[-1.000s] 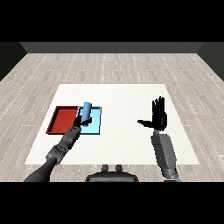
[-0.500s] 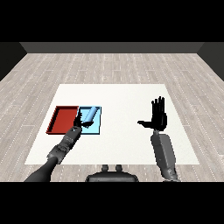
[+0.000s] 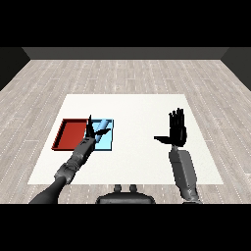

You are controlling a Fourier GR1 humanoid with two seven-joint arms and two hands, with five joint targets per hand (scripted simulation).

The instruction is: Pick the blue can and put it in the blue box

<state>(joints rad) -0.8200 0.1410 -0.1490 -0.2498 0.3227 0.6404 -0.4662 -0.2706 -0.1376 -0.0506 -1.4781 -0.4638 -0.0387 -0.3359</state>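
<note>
The blue can (image 3: 102, 128) lies tilted inside the light blue tray (image 3: 106, 143), toward its far left part. My left hand (image 3: 90, 129) is right beside the can on its left, over the seam between the two trays, fingers spread and pointing up, open. Whether a finger still touches the can I cannot tell. My right hand (image 3: 177, 132) is raised over the right side of the table, palm flat, fingers straight, holding nothing.
The red tray (image 3: 70, 135) lies directly left of the blue one, with my left forearm (image 3: 77, 156) reaching in over its near right corner. The white table (image 3: 137, 112) ends against a wooden floor on all sides.
The can was upright in my curled left hand above the blue tray; it has come down and now lies in the tray. My left hand has opened. The right hand has stayed put.
</note>
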